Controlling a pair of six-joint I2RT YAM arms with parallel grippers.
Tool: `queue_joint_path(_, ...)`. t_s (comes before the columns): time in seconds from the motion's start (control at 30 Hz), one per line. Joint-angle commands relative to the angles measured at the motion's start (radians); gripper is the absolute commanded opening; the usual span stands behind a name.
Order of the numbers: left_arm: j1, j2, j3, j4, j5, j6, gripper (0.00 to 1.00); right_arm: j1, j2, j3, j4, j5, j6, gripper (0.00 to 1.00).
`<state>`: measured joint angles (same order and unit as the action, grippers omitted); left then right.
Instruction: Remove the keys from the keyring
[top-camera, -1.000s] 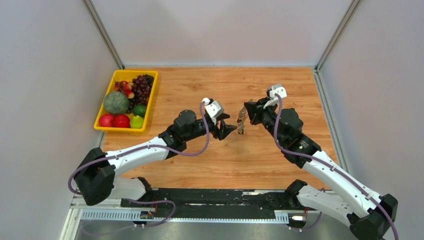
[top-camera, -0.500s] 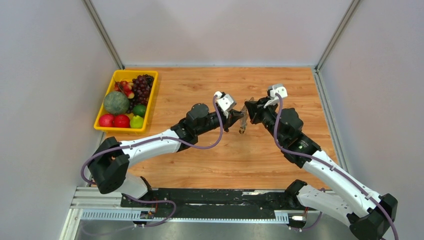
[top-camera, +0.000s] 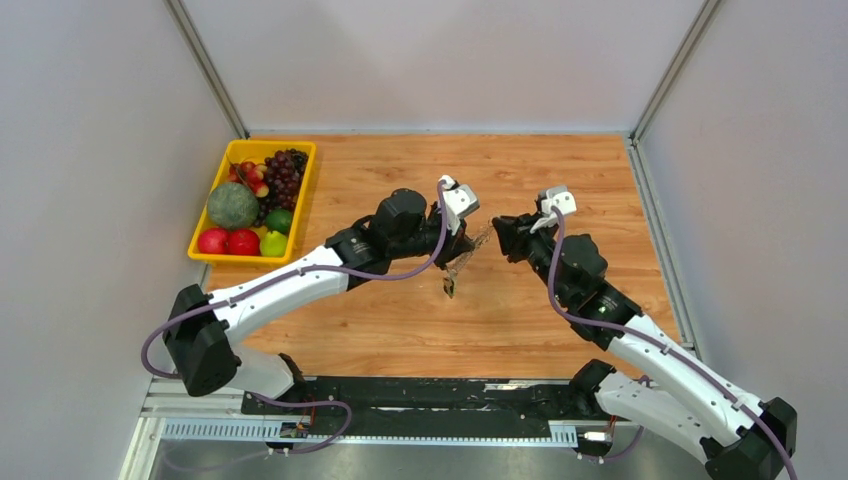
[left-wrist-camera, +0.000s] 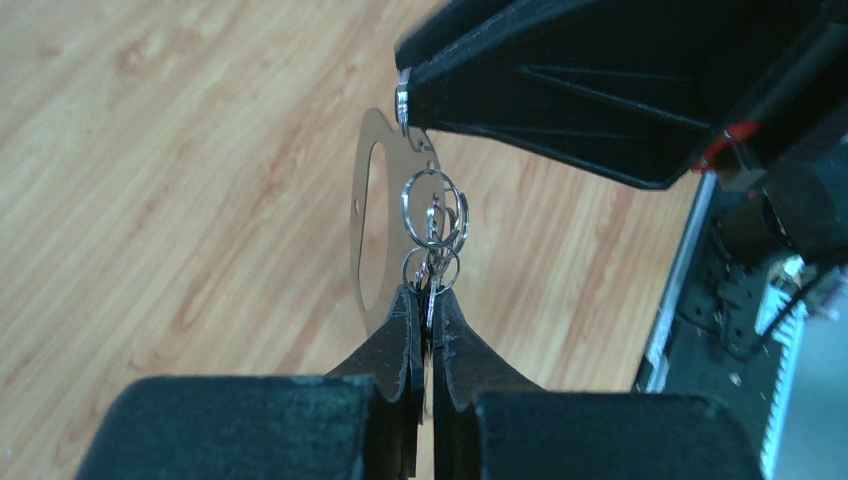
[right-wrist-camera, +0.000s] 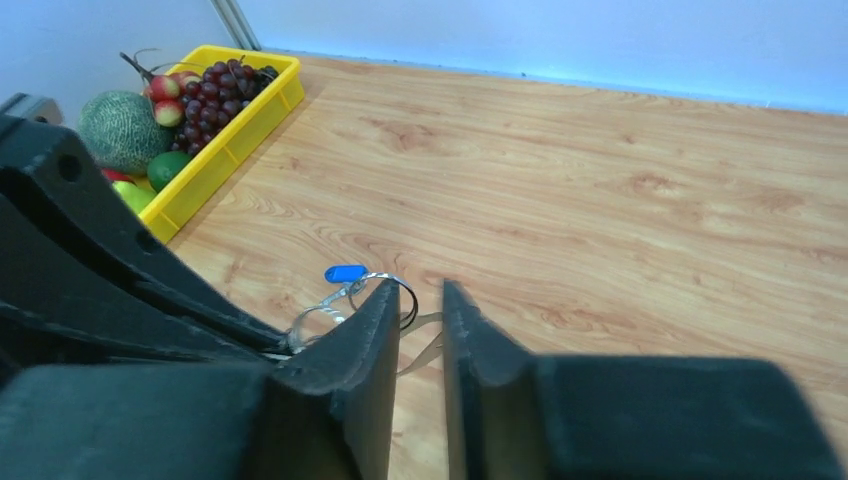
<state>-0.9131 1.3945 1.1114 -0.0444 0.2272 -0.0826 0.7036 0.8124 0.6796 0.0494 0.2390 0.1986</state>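
My left gripper (left-wrist-camera: 427, 295) is shut on the keys (left-wrist-camera: 430, 270), pinching their metal shanks edge-on. Small silver split rings (left-wrist-camera: 447, 235) link them to the keyring (left-wrist-camera: 360, 240), a thin flat oval loop standing above the table. In the top view the left gripper (top-camera: 458, 252) and right gripper (top-camera: 495, 228) nearly meet at mid-table, and the bunch (top-camera: 450, 285) dangles below the left one. My right gripper (right-wrist-camera: 420, 290) stands slightly open, with a strip of the keyring (right-wrist-camera: 420, 358) showing in the gap. A blue key head (right-wrist-camera: 345, 272) lies beside its left finger. The right fingers (left-wrist-camera: 560, 90) touch the loop's top.
A yellow tray (top-camera: 240, 260) of fruit sits at the table's left side, also in the right wrist view as the yellow tray (right-wrist-camera: 225, 160). Grey walls close the back and both sides. Wooden tabletop (top-camera: 560, 170) lies behind and around the grippers.
The left arm reached right to the hanging bunch and shut on the keys. The right jaws parted a little, and the bunch now hangs lower and further left.
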Motion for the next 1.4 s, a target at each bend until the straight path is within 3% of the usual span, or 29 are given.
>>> queue_joint_path(0.0, -0.004, -0.045, 0.133, -0.33, 0.054, 0.01, 0.0, -0.007, -0.043, -0.045, 0.054, -0.044, -0.067, 0.47)
queue_joint_path(0.07, -0.004, -0.032, 0.193, -0.416, 0.076, 0.021, 0.0, -0.007, -0.068, -0.064, 0.056, -0.107, -0.097, 0.76)
queue_joint_path(0.13, -0.004, -0.017, 0.247, -0.492, 0.098, 0.039, 0.0, -0.007, -0.108, -0.086, 0.059, -0.157, -0.132, 0.83)
queue_joint_path(0.43, -0.003, 0.039, 0.443, -0.818, 0.141, 0.221, 0.0, -0.008, -0.311, -0.235, 0.215, -0.536, -0.33, 0.92)
queue_joint_path(0.67, -0.004, 0.031, 0.463, -0.894, 0.168, 0.344, 0.0, -0.007, -0.227, -0.202, 0.247, -0.791, -0.361, 0.95)
queue_joint_path(1.0, -0.004, -0.032, 0.425, -0.88, 0.261, 0.421, 0.0, -0.007, -0.106, -0.151, 0.261, -0.901, -0.399, 0.87)
queue_joint_path(1.07, -0.003, -0.043, 0.414, -0.867, 0.303, 0.429, 0.0, -0.007, -0.088, -0.149, 0.271, -0.921, -0.399, 0.79)
queue_joint_path(1.13, -0.003, -0.051, 0.402, -0.849, 0.328, 0.425, 0.0, -0.006, -0.073, -0.143, 0.269, -0.947, -0.401, 0.6)
queue_joint_path(1.27, -0.003, -0.075, 0.376, -0.81, 0.321, 0.414, 0.0, -0.006, -0.055, -0.115, 0.222, -0.93, -0.404, 0.02)
queue_joint_path(1.37, -0.003, -0.097, 0.347, -0.772, 0.279, 0.386, 0.07, -0.006, -0.071, -0.108, 0.195, -0.914, -0.407, 0.0)
